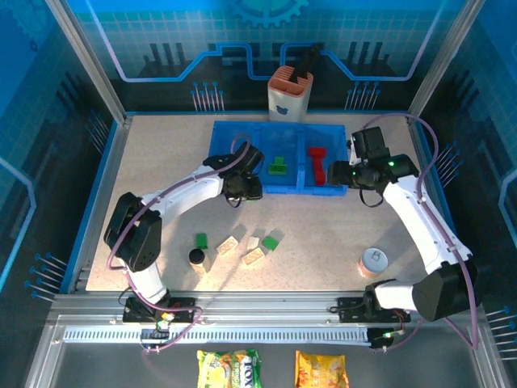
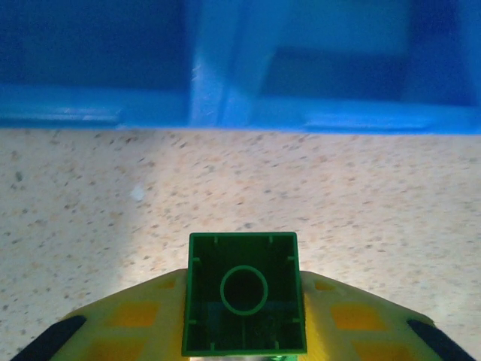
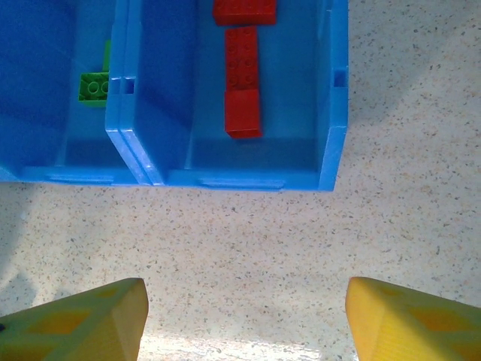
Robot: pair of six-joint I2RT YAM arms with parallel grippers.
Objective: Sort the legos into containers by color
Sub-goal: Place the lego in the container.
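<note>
The dark green studded plastic brick (image 2: 244, 289), hollow underside showing, is clamped in the left tool (image 2: 244, 304), just short of the front wall of the translucent blue three-compartment plastic tray (image 2: 338, 119). Loose on the speckled surface (image 1: 323, 234) lie two green bricks (image 1: 201, 240) and three cream bricks (image 1: 228, 245) (beside a small black cylinder (image 1: 197, 256)). The right tool (image 3: 244, 301) hangs with jaws apart before the red bricks (image 3: 242, 83).

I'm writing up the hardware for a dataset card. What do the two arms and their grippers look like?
Left arm and right arm share white tubular links between black joint housings, with a mauve cable looping along each. Left gripper and right gripper have black bodies; their fingers are yellow wedges with orange inset patches.
</note>
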